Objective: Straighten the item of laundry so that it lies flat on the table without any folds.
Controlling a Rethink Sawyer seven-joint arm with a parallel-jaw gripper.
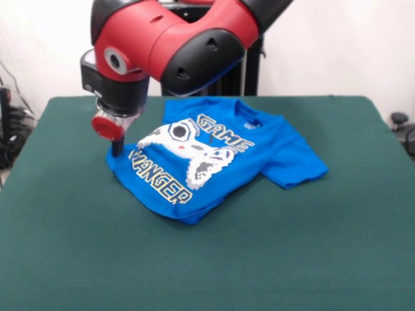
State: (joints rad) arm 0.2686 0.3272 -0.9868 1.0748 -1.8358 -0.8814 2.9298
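The item of laundry (217,159), a bright blue T-shirt with a white game-controller print and "GAME CHANGER" lettering, lies print-up and turned at an angle in the middle of the table (311,246). One sleeve (297,162) spreads out to the right. The shirt's left side is bunched, and the hem near the front (185,212) curls under. My gripper (116,149) comes down from the red wrist (109,125) and touches the shirt's left edge. Its state is hidden from this angle.
The red and black arm (175,39) hangs over the table's far left part. A black pedestal (249,71) stands behind the far edge. Cables and gear (10,123) sit off the left side, and a dark object (400,120) off the right.
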